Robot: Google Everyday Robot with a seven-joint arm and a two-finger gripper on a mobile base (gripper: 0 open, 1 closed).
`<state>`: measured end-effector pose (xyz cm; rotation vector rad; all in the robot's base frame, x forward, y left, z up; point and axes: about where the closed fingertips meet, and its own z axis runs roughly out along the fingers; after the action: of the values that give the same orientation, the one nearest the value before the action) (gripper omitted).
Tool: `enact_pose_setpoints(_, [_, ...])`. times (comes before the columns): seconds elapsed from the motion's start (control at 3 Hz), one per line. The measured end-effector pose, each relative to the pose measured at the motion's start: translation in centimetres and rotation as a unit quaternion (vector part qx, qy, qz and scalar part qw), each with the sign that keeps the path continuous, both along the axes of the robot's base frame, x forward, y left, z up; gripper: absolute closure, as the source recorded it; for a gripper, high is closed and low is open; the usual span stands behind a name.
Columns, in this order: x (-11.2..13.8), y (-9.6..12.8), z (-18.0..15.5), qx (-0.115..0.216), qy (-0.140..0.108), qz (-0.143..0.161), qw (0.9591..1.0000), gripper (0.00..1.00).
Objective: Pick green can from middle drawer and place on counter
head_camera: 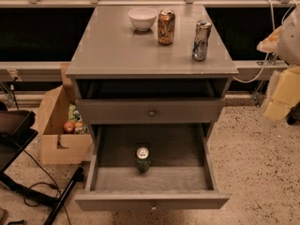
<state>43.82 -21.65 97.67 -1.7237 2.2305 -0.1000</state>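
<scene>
The green can (143, 159) stands upright inside the middle drawer (187, 201), near the middle of its floor, with its silver top showing. The drawer is pulled fully open toward me. The like drawer above (151, 111) is shut. The counter (117, 46) is the flat grey top of the cabinet. My gripper (275, 110) shows as a pale, blurred shape at the right edge, beside the cabinet. It is well to the right of the can and above it, and holds nothing that I can see.
On the counter stand a white bowl (142, 18), an orange-gold can (166, 26) and a silver-blue can (201, 40). A cardboard box (55, 130) with items sits left of the cabinet. Black stand legs and cables (33, 182) lie at lower left.
</scene>
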Motion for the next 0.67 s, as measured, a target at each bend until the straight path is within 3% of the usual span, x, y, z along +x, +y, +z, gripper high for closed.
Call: enact_pose_setpoints(0.67, [0.01,-0.78,0.46,-0.006,-0.003,-0.002,1.0,0.0])
